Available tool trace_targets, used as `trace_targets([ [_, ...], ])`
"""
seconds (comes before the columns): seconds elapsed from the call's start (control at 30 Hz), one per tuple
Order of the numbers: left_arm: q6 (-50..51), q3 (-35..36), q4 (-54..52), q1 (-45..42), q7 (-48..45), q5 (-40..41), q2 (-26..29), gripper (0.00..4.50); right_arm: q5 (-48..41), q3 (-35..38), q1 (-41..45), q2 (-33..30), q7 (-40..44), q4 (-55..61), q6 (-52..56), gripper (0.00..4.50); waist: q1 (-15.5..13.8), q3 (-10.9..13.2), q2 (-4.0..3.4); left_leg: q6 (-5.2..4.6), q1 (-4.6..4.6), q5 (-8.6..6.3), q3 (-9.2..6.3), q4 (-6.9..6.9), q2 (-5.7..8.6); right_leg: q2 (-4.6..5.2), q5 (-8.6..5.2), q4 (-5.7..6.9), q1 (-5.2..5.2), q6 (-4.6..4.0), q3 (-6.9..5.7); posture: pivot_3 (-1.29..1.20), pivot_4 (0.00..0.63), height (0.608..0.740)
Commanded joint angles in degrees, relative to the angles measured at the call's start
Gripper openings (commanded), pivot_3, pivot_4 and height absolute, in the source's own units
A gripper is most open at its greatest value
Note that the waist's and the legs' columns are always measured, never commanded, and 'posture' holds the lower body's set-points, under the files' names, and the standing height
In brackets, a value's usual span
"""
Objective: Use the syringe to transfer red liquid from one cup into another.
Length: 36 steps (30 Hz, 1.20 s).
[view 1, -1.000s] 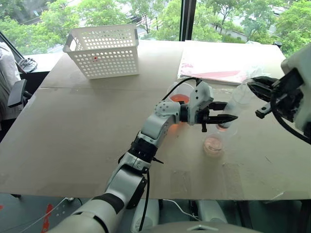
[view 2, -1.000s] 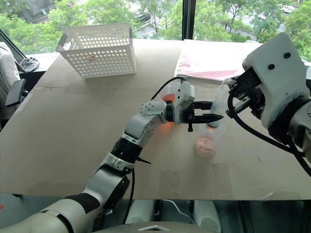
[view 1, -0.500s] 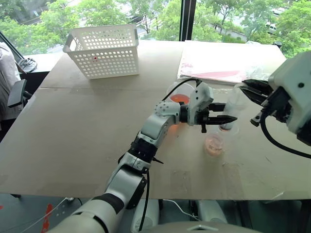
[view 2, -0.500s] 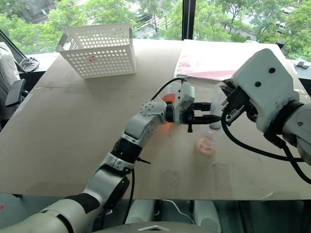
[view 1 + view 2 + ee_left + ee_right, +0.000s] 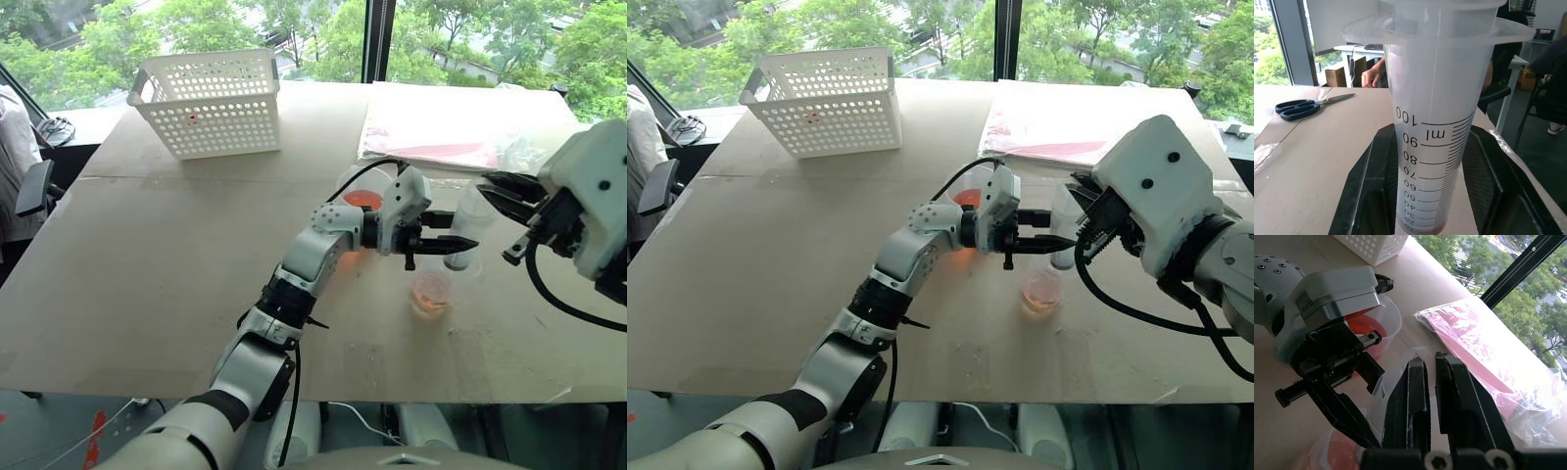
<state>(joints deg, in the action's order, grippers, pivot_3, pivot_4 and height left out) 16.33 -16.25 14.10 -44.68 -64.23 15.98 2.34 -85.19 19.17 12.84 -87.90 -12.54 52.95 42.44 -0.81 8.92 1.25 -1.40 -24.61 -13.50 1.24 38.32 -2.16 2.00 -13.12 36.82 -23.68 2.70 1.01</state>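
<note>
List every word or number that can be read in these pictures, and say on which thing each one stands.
"ml": on the large clear plastic syringe with printed graduations, beside its scale.
"100", "90", "80", "70", "60", "50", "40", "30": down the same scale.
The lowest figures on the scale are too cramped to read.
No other thing bears readable text.

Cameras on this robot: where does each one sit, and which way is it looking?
Left eye view: on the head, looking forward and down at the table; both arms reach in, the left fingers clamping the syringe.
Right eye view: beside it on the head, with the same scene and arms.
Left wrist view: on the left wrist, looking along the left fingers at the syringe's scale; scissors lie beyond.
Right wrist view: on the right wrist, looking along the right fingers at the left fingers and the larger cup.
Shared: the eye views match.
</note>
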Motion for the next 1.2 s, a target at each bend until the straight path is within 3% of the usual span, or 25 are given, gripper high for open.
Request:
trace_targets([
  [0.03,-0.29,1.47,-6.48,-2.17,0.38,3.78,-2.05,1.27,-2.49,-1.64,-2.94,1.85,4.30,5.44,0.74,0.02,0.01,0.00,0.00,0.00,0.00,0.00,0.01,0.00,0.01,0.00,0.00,0.00,0.00,0.00,0.00,0.00,0.150,0.740],
  [0.4,2.49,2.39,-9.42,-2.02,0.68,4.67,-1.77,1.27,-0.55,0.86,-8.22,5.45,5.93,5.76,0.96,0.02,0.00,0.00,0.00,0.00,0.00,0.00,0.00,0.00,0.03,-0.01,0.01,0.01,0.00,0.02,-0.01,0.00,0.150,0.740],
  [0.6,4.74,3.26,-11.07,-1.76,0.44,5.75,-0.69,1.27,-10.12,11.14,-8.94,11.10,11.47,1.81,-1.77,0.02,-0.02,0.00,0.01,0.00,0.00,0.00,-0.01,0.01,0.03,-0.04,0.01,0.01,0.01,0.02,-0.01,0.00,0.150,0.740],
  [0.73,6.09,3.77,-12.33,-1.57,0.66,7.36,0.03,1.27,-11.97,17.95,-11.35,13.24,15.42,-0.02,0.11,1.67,-0.02,0.00,0.01,-0.01,0.00,0.00,-0.02,0.01,0.04,-0.05,0.02,0.01,0.03,0.04,-0.03,0.00,0.150,0.740],
  [0.87,6.61,4.62,-13.34,-1.35,0.93,9.20,-0.02,1.27,-9.94,23.30,-13.79,15.88,18.61,-2.68,1.13,3.79,-0.01,0.00,0.01,-0.01,0.04,0.00,-0.02,0.04,0.06,-0.06,0.02,0.03,0.07,0.04,-0.03,0.00,0.150,0.740],
  [0.93,6.96,4.79,-13.56,-1.37,1.06,10.02,0.04,1.27,-9.07,25.75,-14.52,17.46,19.96,-3.99,1.02,4.41,0.00,0.00,0.01,-0.01,0.04,0.00,-0.02,0.05,0.06,-0.07,0.02,0.05,0.07,0.05,-0.02,0.00,0.150,0.740],
  [1.2,12.16,10.13,-13.07,-4.18,6.15,16.34,-0.76,1.27,-11.19,34.07,-17.26,24.77,25.77,-7.81,-0.38,4.41,-0.02,0.00,0.01,-0.01,0.03,0.00,0.00,0.06,0.07,-0.09,0.03,0.04,0.08,0.06,-0.05,0.00,0.150,0.740],
])
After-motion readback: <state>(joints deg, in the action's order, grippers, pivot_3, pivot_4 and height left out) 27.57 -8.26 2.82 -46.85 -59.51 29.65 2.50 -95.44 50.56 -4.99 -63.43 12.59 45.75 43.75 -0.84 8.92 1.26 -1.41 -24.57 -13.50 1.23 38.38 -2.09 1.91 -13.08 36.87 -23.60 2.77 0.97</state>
